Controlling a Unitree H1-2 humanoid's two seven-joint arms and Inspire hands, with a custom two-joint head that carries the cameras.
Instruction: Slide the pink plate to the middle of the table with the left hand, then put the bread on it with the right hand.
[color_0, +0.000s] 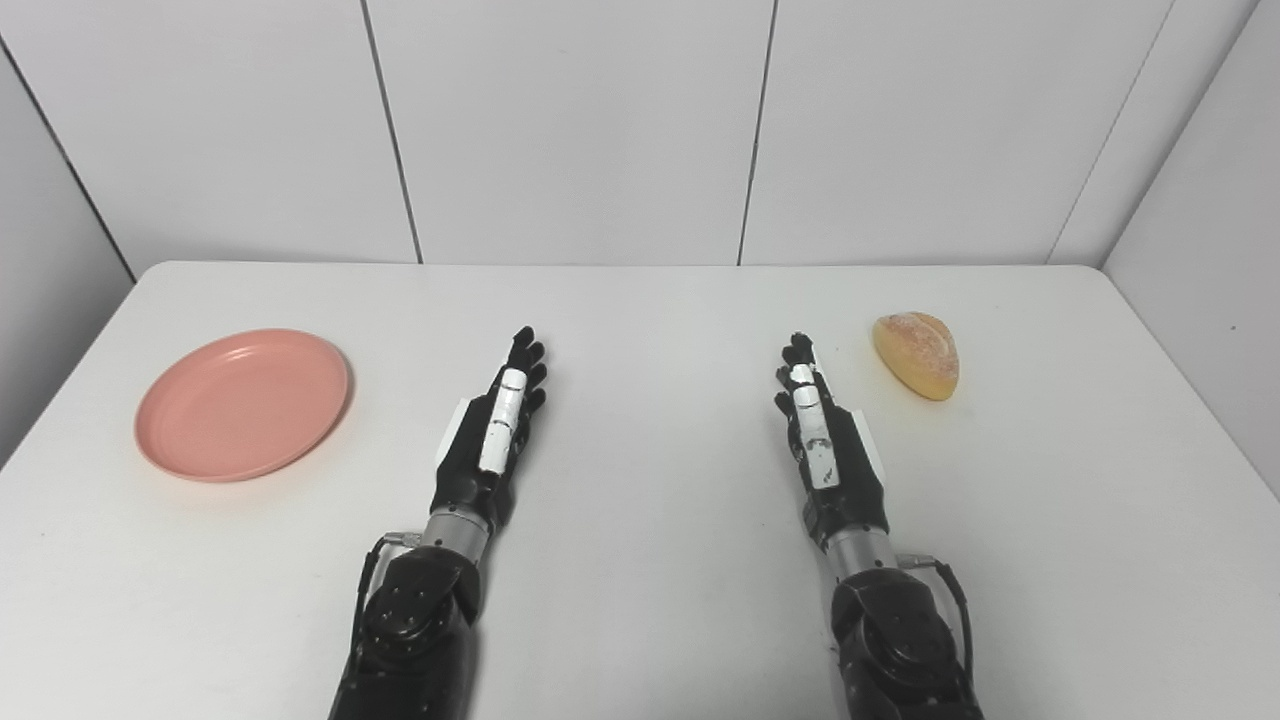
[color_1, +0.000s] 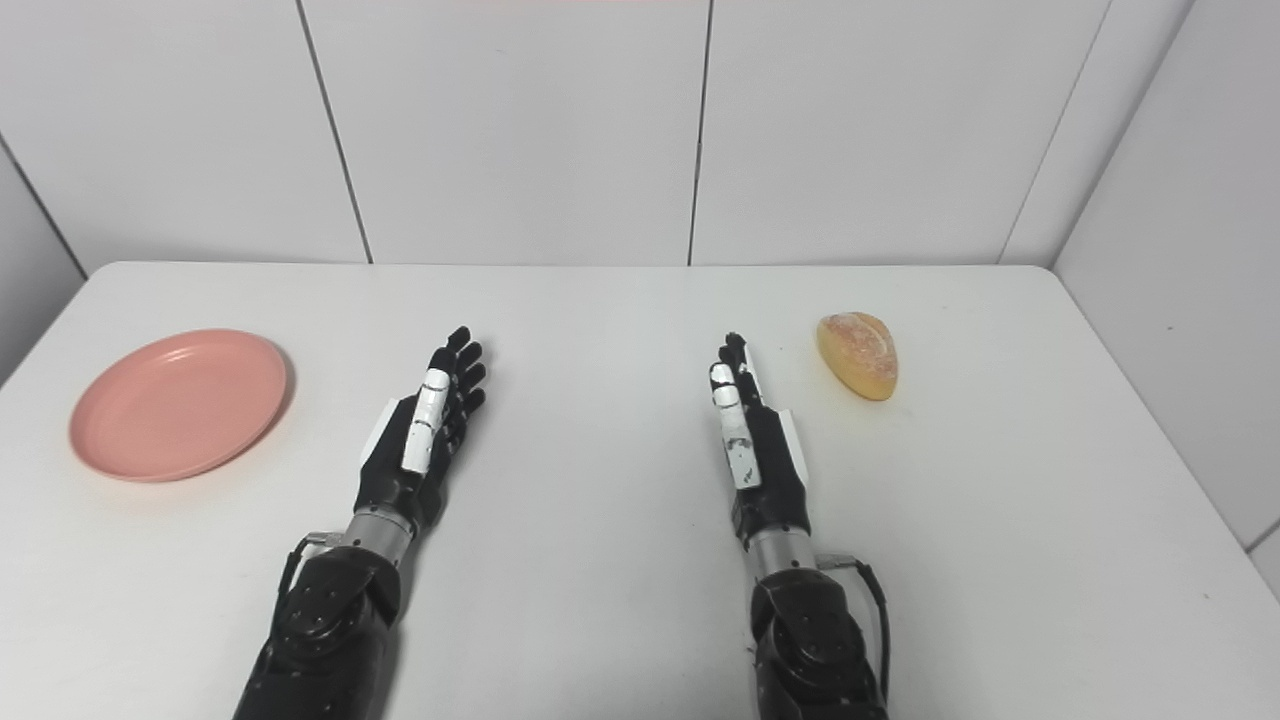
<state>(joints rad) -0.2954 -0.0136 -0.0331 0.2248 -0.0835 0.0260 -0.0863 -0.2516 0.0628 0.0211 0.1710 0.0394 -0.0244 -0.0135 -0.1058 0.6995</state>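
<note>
The pink plate (color_0: 243, 403) lies empty at nine o'clock on the white table (color_0: 640, 600); the bread roll (color_0: 917, 354) sits at two o'clock; left hand (color_0: 492, 430) and right hand (color_0: 825, 440) both stretch flat, released, grasping nothing.

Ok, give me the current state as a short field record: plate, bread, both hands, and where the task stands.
pink plate: left side of the table, empty, not touched
bread: right side of the table, lying on the surface, apart from both hands
left hand: open, fingers extended, right of the plate, holding nothing
right hand: open, fingers extended, left of the bread, holding nothing
task stage: plate not yet slid to the middle; bread not yet picked up
</note>
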